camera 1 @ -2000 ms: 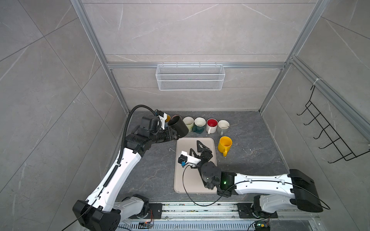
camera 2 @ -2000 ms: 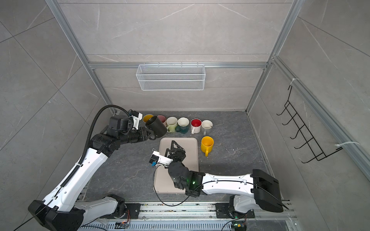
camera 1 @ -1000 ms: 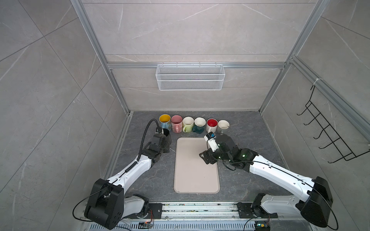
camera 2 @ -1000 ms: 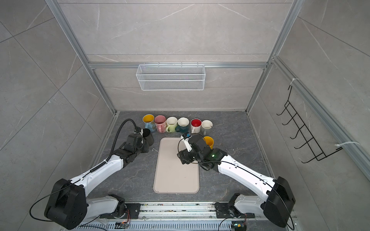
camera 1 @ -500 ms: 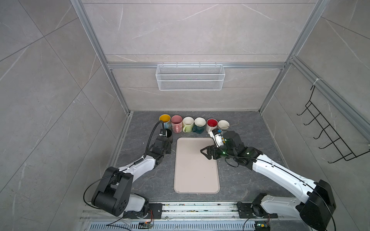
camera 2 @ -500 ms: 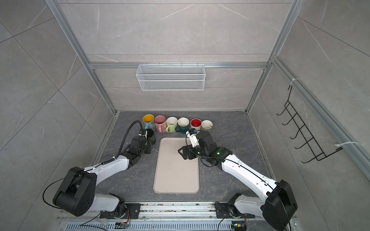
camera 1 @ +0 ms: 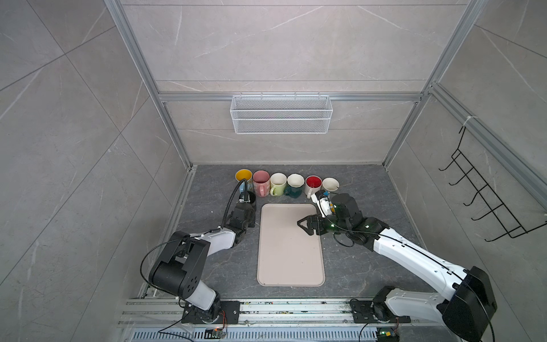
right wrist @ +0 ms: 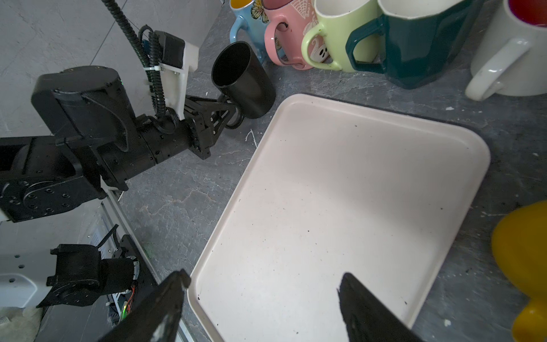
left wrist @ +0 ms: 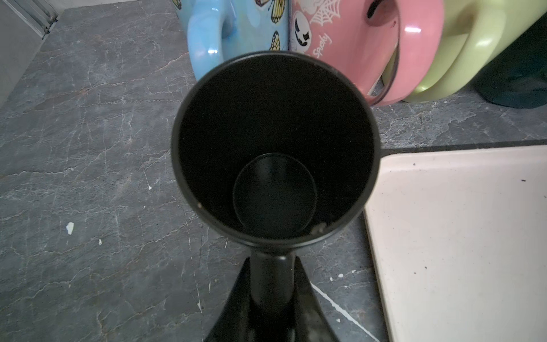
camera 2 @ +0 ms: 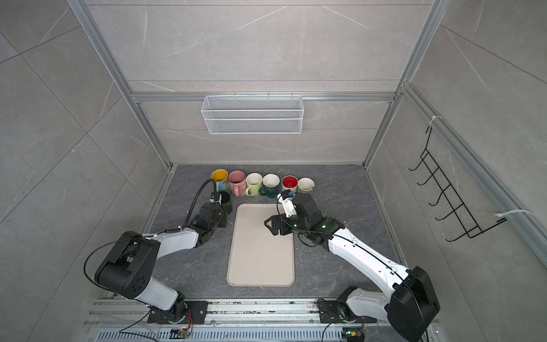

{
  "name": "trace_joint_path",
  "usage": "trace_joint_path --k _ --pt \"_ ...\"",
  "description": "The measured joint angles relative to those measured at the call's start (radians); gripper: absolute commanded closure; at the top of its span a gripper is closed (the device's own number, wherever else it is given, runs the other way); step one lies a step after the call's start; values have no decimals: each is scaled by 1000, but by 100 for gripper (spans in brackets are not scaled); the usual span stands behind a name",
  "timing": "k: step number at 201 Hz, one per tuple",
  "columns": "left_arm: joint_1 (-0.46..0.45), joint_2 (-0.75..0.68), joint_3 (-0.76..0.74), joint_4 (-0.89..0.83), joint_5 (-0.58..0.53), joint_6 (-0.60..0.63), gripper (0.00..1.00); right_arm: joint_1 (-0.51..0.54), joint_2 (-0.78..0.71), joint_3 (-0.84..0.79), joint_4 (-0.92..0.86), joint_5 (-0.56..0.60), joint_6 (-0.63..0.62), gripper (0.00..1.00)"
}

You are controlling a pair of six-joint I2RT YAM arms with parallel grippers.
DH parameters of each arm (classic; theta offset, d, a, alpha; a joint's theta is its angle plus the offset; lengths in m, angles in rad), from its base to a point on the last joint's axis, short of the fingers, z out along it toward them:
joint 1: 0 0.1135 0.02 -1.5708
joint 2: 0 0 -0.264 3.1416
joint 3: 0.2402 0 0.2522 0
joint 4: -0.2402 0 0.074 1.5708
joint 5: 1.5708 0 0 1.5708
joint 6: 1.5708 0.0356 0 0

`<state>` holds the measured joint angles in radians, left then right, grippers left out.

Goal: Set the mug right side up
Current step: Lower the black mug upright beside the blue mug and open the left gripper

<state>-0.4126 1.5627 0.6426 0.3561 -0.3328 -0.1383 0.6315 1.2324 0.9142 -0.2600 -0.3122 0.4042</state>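
Observation:
The black mug (camera 1: 251,197) (camera 2: 225,201) stands mouth up on the grey floor, just off the tray's far left corner and in front of the blue mug. Its dark inside fills the left wrist view (left wrist: 275,142). My left gripper (camera 1: 247,207) (right wrist: 233,115) is shut on the mug's handle (left wrist: 272,281), jaws pressed against both sides. My right gripper (camera 1: 305,228) (camera 2: 270,226) (right wrist: 263,284) hovers open over the tray's far right part, nothing between its fingers.
A beige tray (camera 1: 290,251) (camera 2: 260,257) lies in the middle. Several upright mugs line the back: blue (camera 1: 243,177), pink (camera 1: 261,182), green (camera 1: 277,183), teal (camera 1: 295,185), white-and-red (camera 1: 313,183), white (camera 1: 330,184). A yellow mug (right wrist: 521,251) sits right of the tray, under my right arm.
The left arm came down from a raised pose and brought the black mug to the floor by the blue mug. The right arm swung to the tray's far right and its jaws widened.

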Motion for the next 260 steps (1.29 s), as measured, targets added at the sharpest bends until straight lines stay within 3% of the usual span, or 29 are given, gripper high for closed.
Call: trace_joint_path --k 80,168,260 --pt "0 23 46 -50 -6 -48 100 -9 0 -10 4 -11 7 14" --pt "0 -24 58 -128 11 -77 56 -10 0 -13 5 -18 12 12" --pt "-8 -312 29 -163 54 -68 49 -19 0 8 -17 -15 19 7"
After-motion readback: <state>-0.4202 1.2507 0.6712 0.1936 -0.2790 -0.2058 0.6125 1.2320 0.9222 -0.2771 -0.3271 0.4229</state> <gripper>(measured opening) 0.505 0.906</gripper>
